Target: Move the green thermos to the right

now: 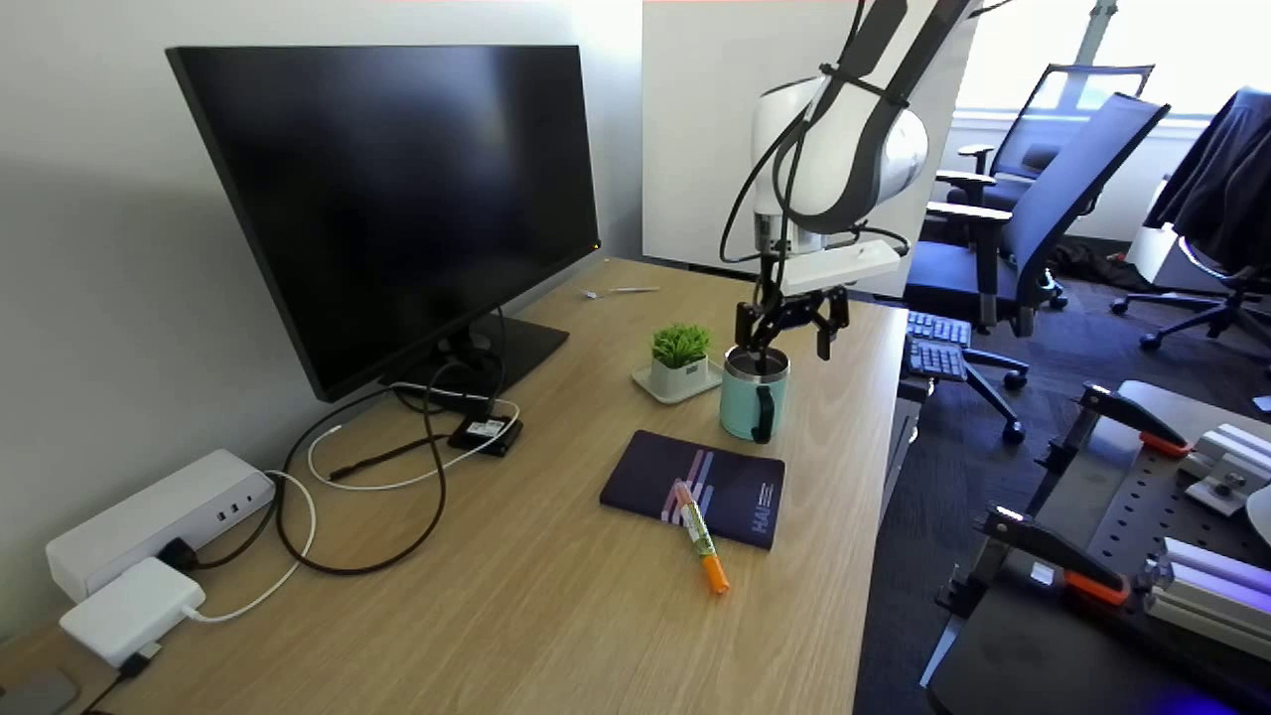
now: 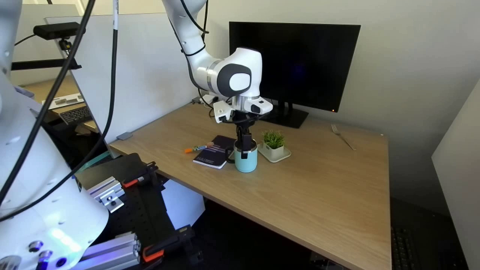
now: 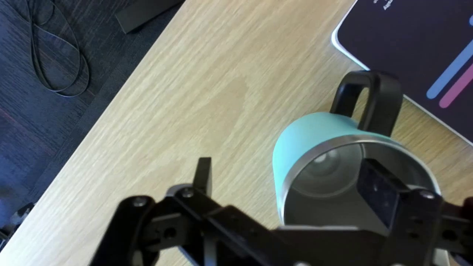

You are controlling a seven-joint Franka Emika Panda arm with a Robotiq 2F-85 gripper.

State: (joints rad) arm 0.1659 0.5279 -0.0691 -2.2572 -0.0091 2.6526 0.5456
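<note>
We are seeing the green thermos (image 3: 306, 135) standing upright on the wooden desk (image 2: 318, 195), near its edge and just beside the dark notebook (image 1: 735, 497). Its cylindrical body is showing a smooth, plain finish of pale teal. A bare metal rim is circling the open mouth, and in the wrist view we are making out the grey metal interior, its floor carrying faint rings and a small bright glint. The squared black handle (image 3: 384, 99) is jutting toward the notebook, where a marker (image 1: 700, 531) is lying with its orange end reaching past the cover. Roughly opposite the handle, a small plant (image 1: 680, 345) in a white pot (image 1: 680, 378) is sitting on a pale tray (image 1: 644, 377) near the thermos.

The gripper (image 3: 284, 170) is straddling the thermos's wall, and we are finding it released, its jaws standing wide apart. One finger (image 3: 378, 192) is hanging within the mouth; the other finger (image 3: 202, 175) is hanging outside, with wood showing between it and the teal side. On whether the inner finger is touching the metal, the views are not telling us.
</note>
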